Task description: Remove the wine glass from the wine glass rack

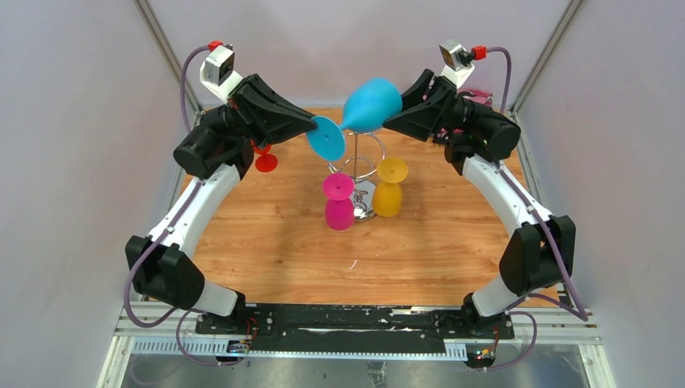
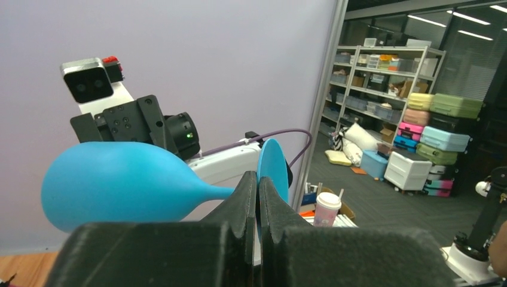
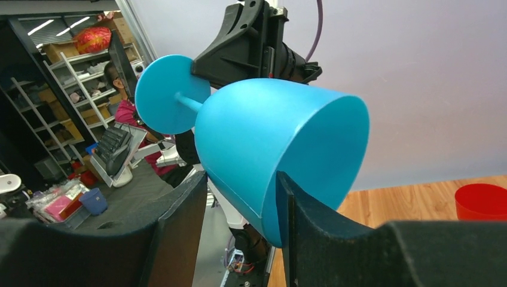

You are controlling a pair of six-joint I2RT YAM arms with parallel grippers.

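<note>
Right wrist: wine glass (image 3: 269,137) bowl sits inside right gripper (image 3: 241,179) — grip unclear; left gripper (image 2: 258,179) pinches its foot.

Blue wine glass (image 1: 373,103); chrome rack (image 1: 365,212); wood-grain table (image 1: 283,242).

Both are the same build: the left arm (image 1: 190,214) and right arm (image 1: 505,198) have curvy white shells between chunky matte-black joints, with a purple cable (image 1: 187,77) trailing along each one to a black base plate (image 1: 355,319) at the tabletop's near edge. Each wrist has a little silver-grey camera block (image 1: 218,66) with a red plug (image 1: 214,44). The left pincer (image 1: 313,123) and right pincer (image 1: 392,121) are plain black wedge fingers, and there's a tiny green light (image 2: 190,135) on a right-arm joint.
</note>
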